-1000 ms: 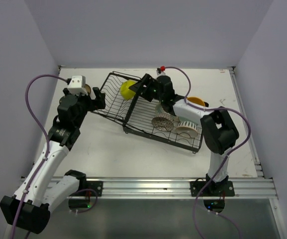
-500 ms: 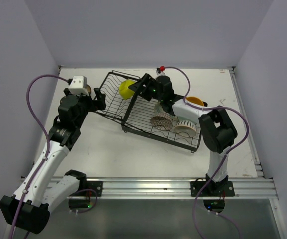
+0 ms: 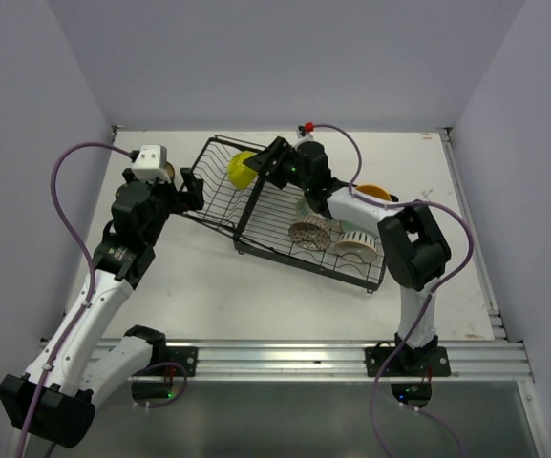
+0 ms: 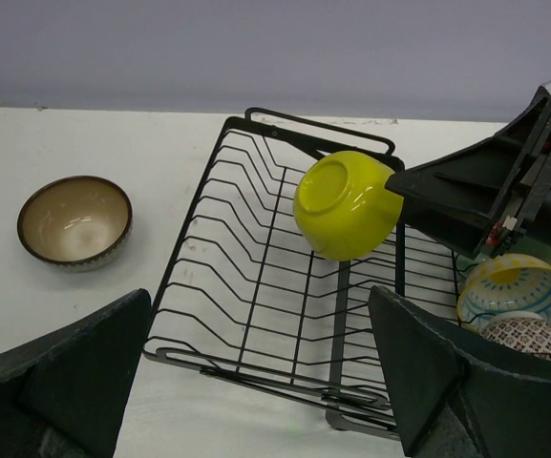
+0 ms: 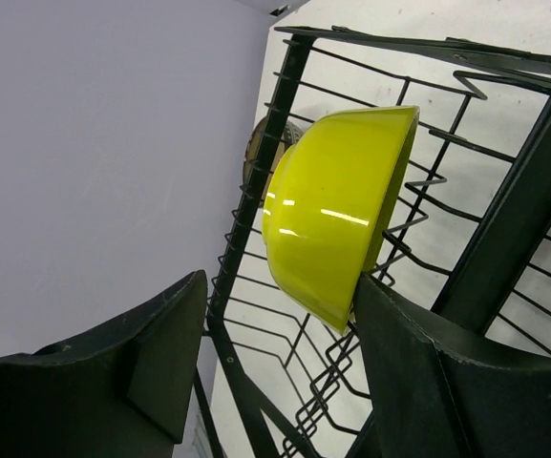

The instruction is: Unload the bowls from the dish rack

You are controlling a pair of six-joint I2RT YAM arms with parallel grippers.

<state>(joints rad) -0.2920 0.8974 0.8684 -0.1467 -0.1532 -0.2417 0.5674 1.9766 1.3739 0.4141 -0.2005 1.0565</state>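
Nearest my bases, the white table (image 3: 256, 305) is bare in a broad strip up to the metal rail (image 3: 294, 355), with more open room on the near left. The black wire dish rack (image 3: 273, 221) sits skewed. Its near corner points towards my right arm's base and stands apart from the right table edge.

In that near section a white ribbed bowl (image 3: 359, 246) stands on edge just beside a brown-patterned bowl (image 3: 310, 234). Behind them is a pale bowl with teal markings (image 4: 519, 288). An orange-yellow bowl (image 3: 375, 194) shows past the rack's far right side, half hidden by my right forearm. I cannot tell whether it is in the rack or on the table.

Farther on, by the bar between the two sections, the yellow-green round bowl (image 4: 345, 205) is tipped on its side with its base towards my left wrist camera. It lies between the fingers of my right gripper (image 3: 261, 172). The jaws are spread wide, with the rim against one finger and a clear gap to the other. I cannot tell whether the bowl rests on the wires.

My left gripper (image 3: 192, 184), spread wide and holding nothing, is just beside the rack's left edge, facing the wavy-wire section. Left of the rack a cream bowl with a dark brown rim (image 4: 74, 221) sits upright on the table, apart from the wires, with bare table around it and the far wall beyond
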